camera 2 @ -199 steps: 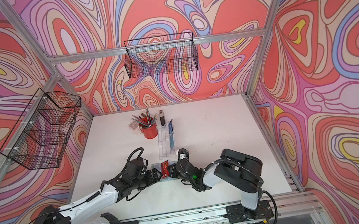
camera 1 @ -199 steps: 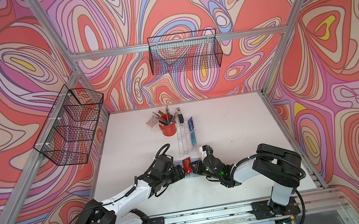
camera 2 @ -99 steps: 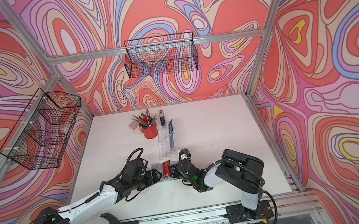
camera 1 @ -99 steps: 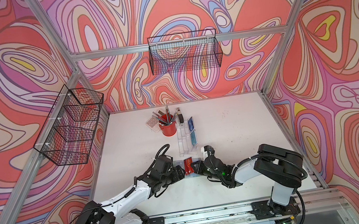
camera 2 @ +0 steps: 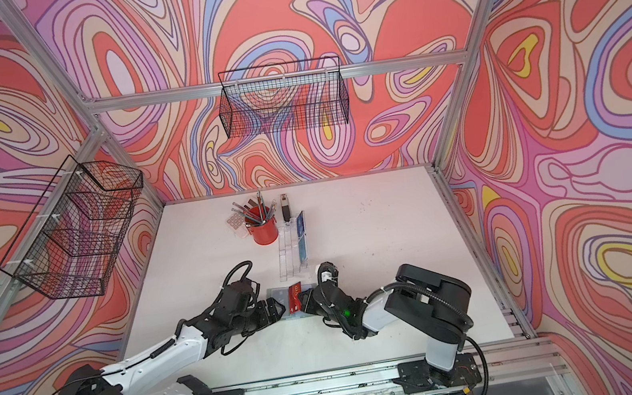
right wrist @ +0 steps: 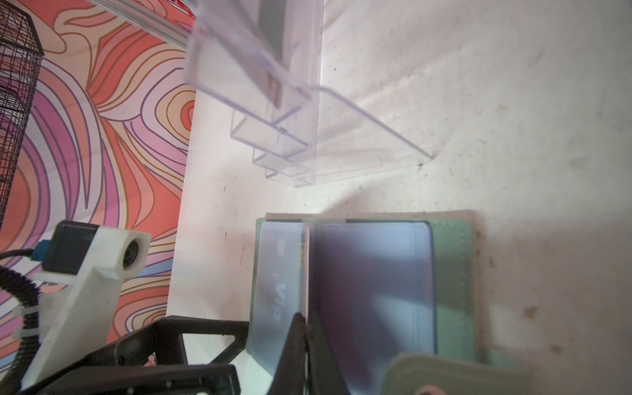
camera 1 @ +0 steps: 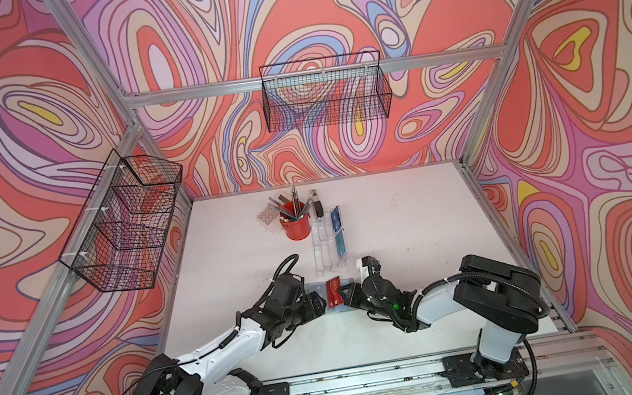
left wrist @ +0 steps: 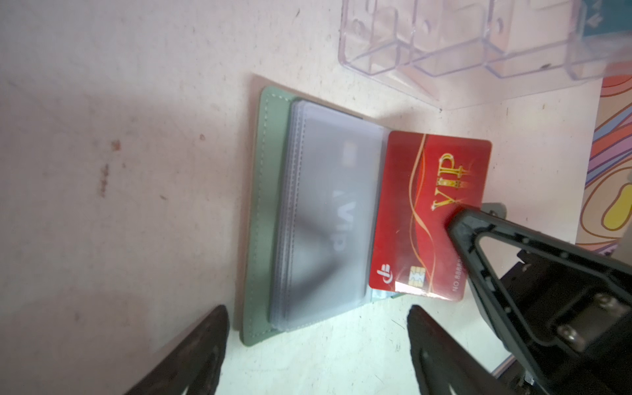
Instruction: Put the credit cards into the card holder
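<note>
The sage-green card holder [left wrist: 265, 205] lies open and flat on the pale counter [left wrist: 119, 171]. Its stack of clear sleeves [left wrist: 328, 219] faces up, and a grey "VIP" card shows through the top sleeve.

The right jaws are shut tight on one edge of a red credit card [left wrist: 427, 212] with gold "VIP" lettering. In the right wrist view this card [right wrist: 308, 273] stands on edge and reaches straight ahead from the jaws. It is over the holder [right wrist: 451, 273], with a sleeve page on either side of it.

The left jaws stand wide apart and hold nothing. The near edge of the holder lies just ahead of them, between the two tips, and they seem not to touch it.

Well beyond both pairs of jaws, more blue cards [camera 1: 338, 231] wait in a clear acrylic stand [camera 1: 327, 247].

We judge the step in hand to be sliding the red card into an empty sleeve. We cannot tell from here where that sleeve's mouth lies, so we should find it before pushing.

To do it well, we keep the right jaws firm and hold the card in line with the pocket. We lead with one corner and go slowly. The left jaws could come down onto the green cover to pin it, since the light holder may skid. We let go only once most of the card is inside.
</note>
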